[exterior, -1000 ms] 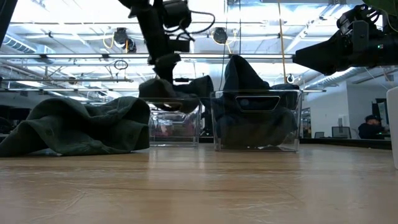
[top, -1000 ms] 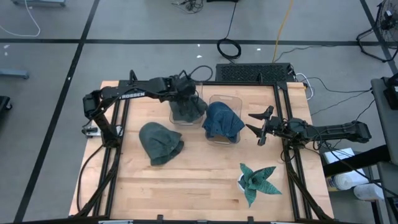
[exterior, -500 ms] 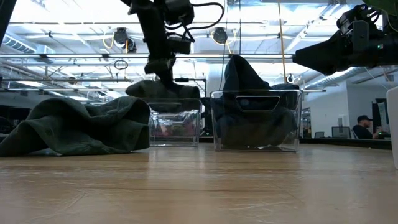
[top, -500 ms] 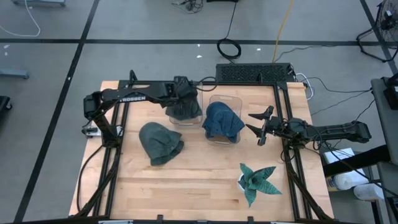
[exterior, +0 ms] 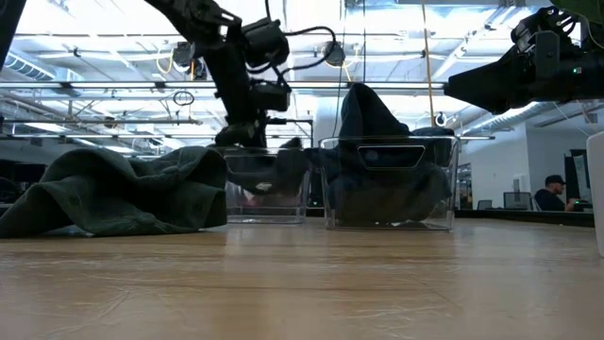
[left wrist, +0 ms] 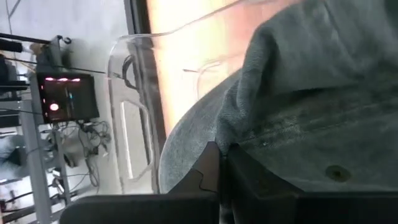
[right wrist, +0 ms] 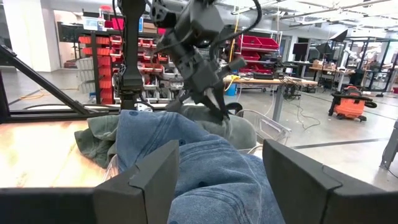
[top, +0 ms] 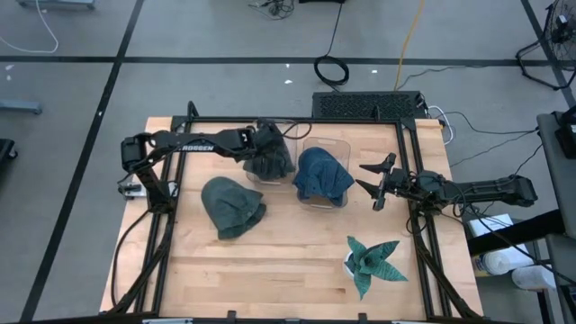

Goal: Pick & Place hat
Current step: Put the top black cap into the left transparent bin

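- My left gripper (top: 267, 149) is pinched on the dark grey fabric hat (top: 270, 158), level with the rim of the clear plastic bin (top: 250, 171).
- Right of that bin, a blue denim hat (top: 321, 175) is binned; my right gripper (top: 377, 181) waits wide.
- Left: release; green hat (top: 231, 205) in front of that bin.

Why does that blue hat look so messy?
The blue hat bulges out of its clear bin though it sits inside. A green hat lies loose on the table, close to the left bin.
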